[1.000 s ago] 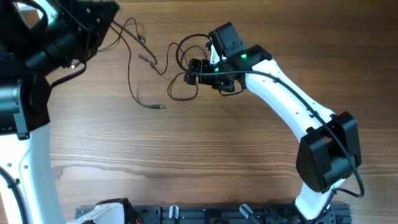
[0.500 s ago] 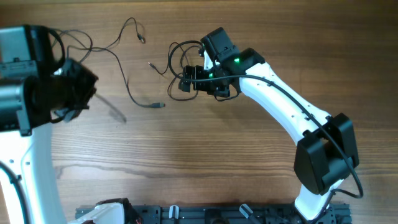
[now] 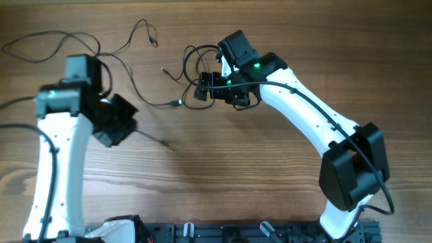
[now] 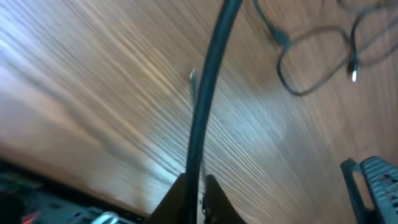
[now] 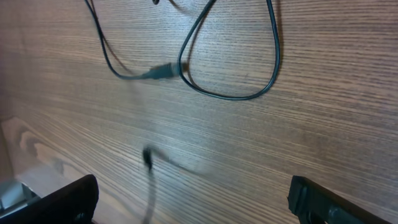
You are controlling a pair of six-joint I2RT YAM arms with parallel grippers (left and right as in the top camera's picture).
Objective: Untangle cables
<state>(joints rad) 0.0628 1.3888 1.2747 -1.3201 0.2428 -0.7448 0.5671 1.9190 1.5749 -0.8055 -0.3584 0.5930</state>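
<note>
Several thin dark cables lie across the back of the table. One cable ends in a plug. A tangle of loops sits beside my right gripper. My left gripper is at the middle left, shut on a thin cable that runs up out of its jaws. That cable's free end trails to the right, blurred. In the right wrist view the right gripper stands wide open over a cable loop and a plug. Only a blurred cable end hangs between its fingers.
A long cable runs along the far left edge. A black rack lines the table's front edge. The right arm stretches diagonally from the front right. A cable loop shows in the left wrist view.
My left arm swung from the back left corner down to the middle left, dragging a cable with it. The plug on the table shifted up and right. The right arm barely moved.
</note>
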